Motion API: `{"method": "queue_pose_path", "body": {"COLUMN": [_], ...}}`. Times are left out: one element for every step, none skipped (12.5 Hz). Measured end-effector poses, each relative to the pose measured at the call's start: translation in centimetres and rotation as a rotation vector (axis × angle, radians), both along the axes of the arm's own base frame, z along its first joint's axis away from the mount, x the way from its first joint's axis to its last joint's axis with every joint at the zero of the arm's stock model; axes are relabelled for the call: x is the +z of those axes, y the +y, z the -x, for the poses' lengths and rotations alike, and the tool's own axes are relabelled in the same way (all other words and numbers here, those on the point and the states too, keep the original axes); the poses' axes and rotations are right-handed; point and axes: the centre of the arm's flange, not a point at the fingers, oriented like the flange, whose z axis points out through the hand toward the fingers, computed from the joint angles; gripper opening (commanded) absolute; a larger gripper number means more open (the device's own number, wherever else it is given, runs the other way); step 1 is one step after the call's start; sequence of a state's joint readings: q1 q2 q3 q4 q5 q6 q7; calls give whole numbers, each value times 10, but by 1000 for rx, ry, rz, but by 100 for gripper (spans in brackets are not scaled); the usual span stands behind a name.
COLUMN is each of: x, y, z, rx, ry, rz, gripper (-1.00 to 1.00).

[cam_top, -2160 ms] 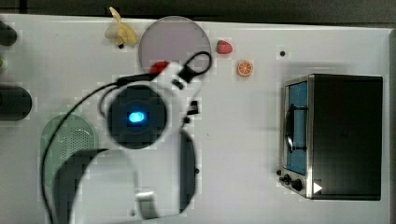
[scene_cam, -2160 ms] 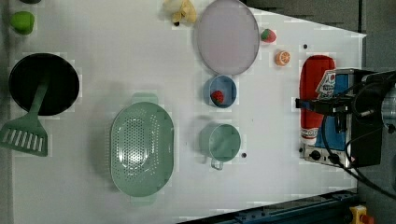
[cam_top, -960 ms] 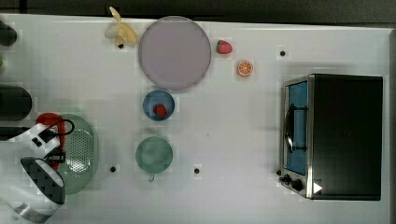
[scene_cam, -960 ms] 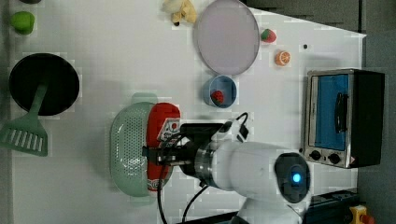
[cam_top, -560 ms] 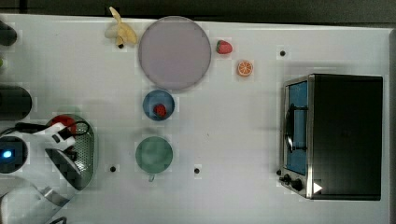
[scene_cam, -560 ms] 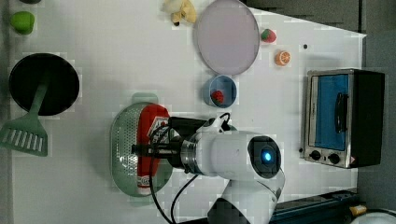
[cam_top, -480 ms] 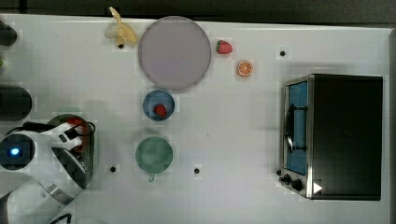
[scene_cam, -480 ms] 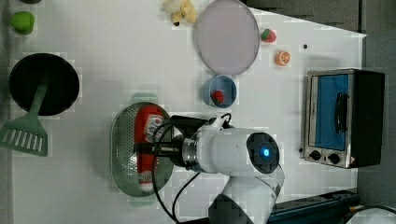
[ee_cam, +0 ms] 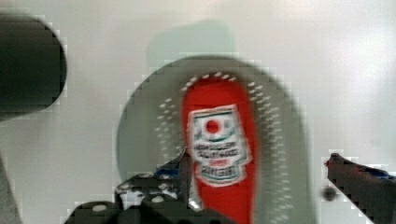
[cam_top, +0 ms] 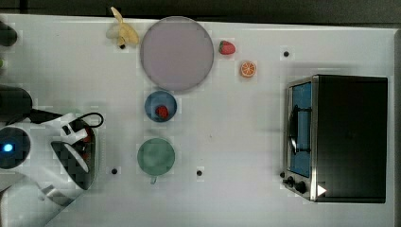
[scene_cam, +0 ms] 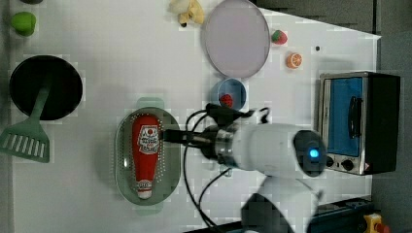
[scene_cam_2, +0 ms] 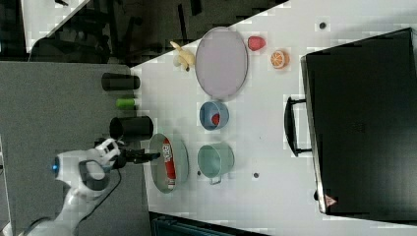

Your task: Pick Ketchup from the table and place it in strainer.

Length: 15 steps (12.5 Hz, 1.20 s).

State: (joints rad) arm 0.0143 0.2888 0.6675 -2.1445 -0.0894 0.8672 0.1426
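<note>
the gripper hangs over the strainer with its fingers spread apart and nothing between them; in the wrist view one finger sits at one side of the ketchup and the other finger stands well off beyond the strainer's far rim. the ketchup lies flat right under the gripper, lengthwise along the perforated floor of the strainer, label up, free of both fingers. in the left view the gripper reaches in across the strainer's rim at the left view's right, level with the bottle's label, and the cap end points to the left view's bottom. in the right view the gripper touches in at the strainer edge just beside the ketchup

near the gripper, past the strainer, a green cup stands on the white table, and a blue bowl with a small red thing inside sits beside it. on the gripper's other side lie a black pan and a green spatula. farther off are a grey-lilac plate, a banana, a strawberry and an orange slice. farthest from the gripper stands a toaster oven
</note>
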Motion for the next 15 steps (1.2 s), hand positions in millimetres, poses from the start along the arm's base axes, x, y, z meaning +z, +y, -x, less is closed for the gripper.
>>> {"method": "queue_pose_path", "body": {"x": [25,50,77,102,127,152,175,197,215,231,243,256,267,277,286], "y": [-9,-21,-33,-47,-63,-80,-98,-118,-143,-171,-204,-237,-267,-297,-323], "z": [-3,-7,-12,-16,-22,-31,-42,-53,-63,-69,-74,-78,-80,-82,-83], "rx": [-13,-37,-67,-108,-161,-214,-264,-309,-359,-409,-460,-511,-560,-610,-643], "ry": [-10,-12,-16,-13,-13,-22,-33,-40,-37,-26,-6,21,49,61,65], "rz": [35,77,110,131,131,119,106,100,103,112,126,136,142,140,136], "gripper": [100,100,100,100,100,100,100,100,100,100,100,100,100,100,100]}}
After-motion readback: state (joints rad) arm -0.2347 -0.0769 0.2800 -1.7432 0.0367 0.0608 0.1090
